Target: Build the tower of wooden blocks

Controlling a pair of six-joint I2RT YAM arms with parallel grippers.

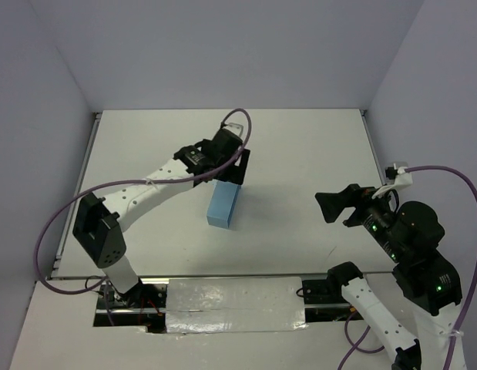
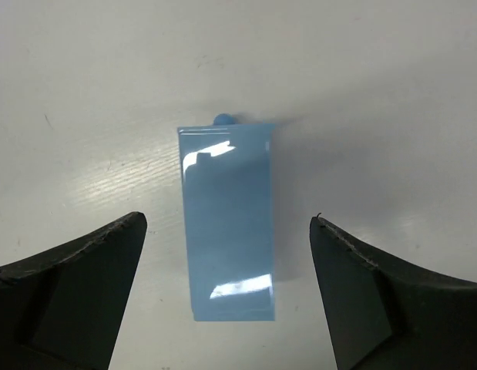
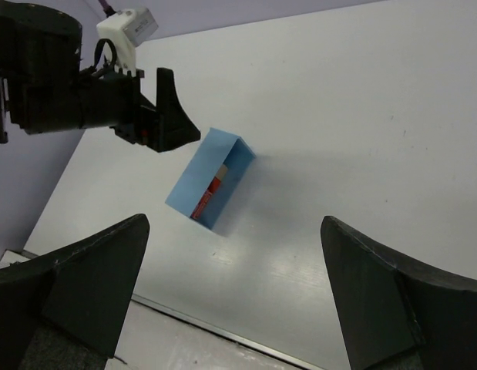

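1. The right gripper, at 3 o'clock from the tray, hangs above the table with its fingers spread on nothing
2. The light blue tray lies on its side mid-table, mouth towards 3 o'clock; the wood block tower is unbuilt, a row of red and tan blocks inside it
3. The left gripper hovers well above the tray's 12 o'clock end, fingers wide and clear of both walls; it should probably come down to the tray and close its fingers on it, leaving the mouth free for reaching the blocks
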